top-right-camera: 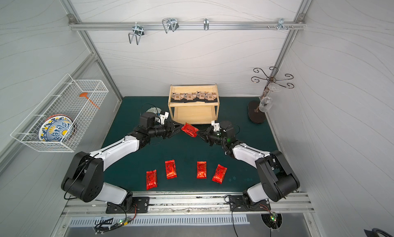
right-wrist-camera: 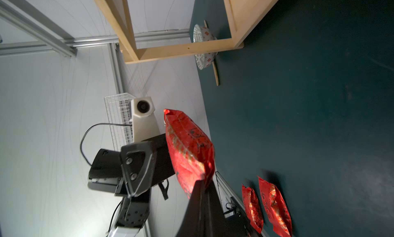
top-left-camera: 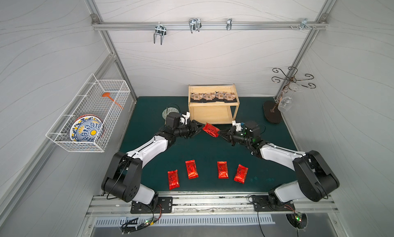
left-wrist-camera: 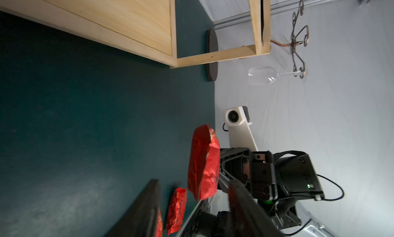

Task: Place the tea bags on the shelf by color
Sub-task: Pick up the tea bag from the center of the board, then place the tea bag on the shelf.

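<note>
The right gripper (top-left-camera: 220,132) is clenching one short end of a red tea bag (top-left-camera: 211,130). Its jaws are pressing together on the foil and holding the bag in the air just in front of the shelf (top-left-camera: 213,104), clear of the green surface (top-left-camera: 202,152). The left gripper (top-left-camera: 200,129) is standing released at the bag's opposite end, jaws spread wide. In the left wrist view its fingers (left-wrist-camera: 147,206) are showing well apart, with the bag (left-wrist-camera: 203,161) beyond them. Whether a fingertip is touching the foil cannot be told.

The held bag is looking glossy, crinkled and puffed in the middle. In the right wrist view dark print is running along the bag (right-wrist-camera: 189,144). It is hanging tilted, its long side slanting in front of the shelf's front edge.

On the surface, well in front of the shelf, four more red tea bags (top-left-camera: 191,169) are lying flat in a loose row, each the same shiny red with dark print. On the shelf's top tier, four beige-brown tea bags (top-left-camera: 213,96) are lying side by side along the front rim, patterned and black-edged.
</note>
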Tool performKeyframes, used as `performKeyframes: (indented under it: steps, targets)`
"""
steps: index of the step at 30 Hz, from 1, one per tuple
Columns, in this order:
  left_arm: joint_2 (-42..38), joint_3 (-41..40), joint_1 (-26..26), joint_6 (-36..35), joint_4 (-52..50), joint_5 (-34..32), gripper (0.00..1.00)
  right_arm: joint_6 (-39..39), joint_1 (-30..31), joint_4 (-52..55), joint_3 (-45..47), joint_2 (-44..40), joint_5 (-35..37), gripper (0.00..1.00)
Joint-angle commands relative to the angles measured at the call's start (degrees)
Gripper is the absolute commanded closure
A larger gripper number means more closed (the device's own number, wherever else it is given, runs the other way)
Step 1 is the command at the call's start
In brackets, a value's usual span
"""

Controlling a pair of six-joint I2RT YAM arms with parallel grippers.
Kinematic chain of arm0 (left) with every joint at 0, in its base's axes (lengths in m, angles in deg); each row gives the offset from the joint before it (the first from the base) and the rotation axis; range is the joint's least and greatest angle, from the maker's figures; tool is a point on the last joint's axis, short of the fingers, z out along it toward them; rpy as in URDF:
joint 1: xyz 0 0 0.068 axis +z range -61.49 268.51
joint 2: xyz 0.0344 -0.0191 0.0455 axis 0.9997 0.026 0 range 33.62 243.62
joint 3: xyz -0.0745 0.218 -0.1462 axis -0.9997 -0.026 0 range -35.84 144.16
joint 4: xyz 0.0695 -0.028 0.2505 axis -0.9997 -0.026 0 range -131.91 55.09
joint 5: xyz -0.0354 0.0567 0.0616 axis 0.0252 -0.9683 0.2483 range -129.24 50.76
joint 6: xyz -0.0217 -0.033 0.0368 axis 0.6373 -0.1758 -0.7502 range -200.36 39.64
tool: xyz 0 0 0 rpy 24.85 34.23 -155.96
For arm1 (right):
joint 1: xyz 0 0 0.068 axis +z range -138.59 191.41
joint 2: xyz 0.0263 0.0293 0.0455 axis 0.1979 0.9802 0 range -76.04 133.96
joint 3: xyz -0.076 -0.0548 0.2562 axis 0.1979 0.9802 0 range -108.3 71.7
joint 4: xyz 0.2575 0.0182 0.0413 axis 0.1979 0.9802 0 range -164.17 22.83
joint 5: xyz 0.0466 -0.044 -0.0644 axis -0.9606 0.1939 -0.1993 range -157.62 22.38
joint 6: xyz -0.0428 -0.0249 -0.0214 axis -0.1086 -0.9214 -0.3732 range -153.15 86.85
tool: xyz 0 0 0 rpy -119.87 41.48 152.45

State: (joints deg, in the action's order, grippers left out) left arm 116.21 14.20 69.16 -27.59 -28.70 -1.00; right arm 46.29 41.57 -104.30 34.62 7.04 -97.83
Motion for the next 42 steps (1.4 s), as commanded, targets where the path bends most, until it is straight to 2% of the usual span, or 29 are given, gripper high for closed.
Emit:
performKeyframes:
  steps: [1,5,9,13,18,24,42]
  targets:
    - [-7.0,3.4,1.8,-9.3,-15.2,-5.7,0.28,-1.7,3.3,4.9,-2.7,1.7,11.2,1.00]
    - [-12.3,2.9,4.2,-14.3,-27.1,-11.7,0.30,0.1,7.5,8.4,-7.8,5.7,23.2,1.00]
    - [-16.8,0.9,6.2,-16.4,-33.1,-16.1,0.32,3.7,11.8,16.2,-15.5,11.0,38.0,1.00]
    - [-20.3,-0.2,7.2,-18.2,-37.6,-19.5,0.34,8.2,13.7,18.9,-23.2,19.4,45.0,1.00]
    - [-24.1,-1.5,8.1,-19.6,-39.4,-20.7,0.35,12.5,14.5,17.1,-31.2,29.2,48.2,1.00]
    - [-26.6,-2.0,8.1,-20.0,-40.1,-20.4,0.37,13.9,15.4,18.4,-38.6,35.1,53.8,1.00]
    - [-28.9,-2.9,8.1,-19.6,-40.1,-20.5,0.37,17.5,16.5,24.6,-54.7,45.6,54.7,1.00]
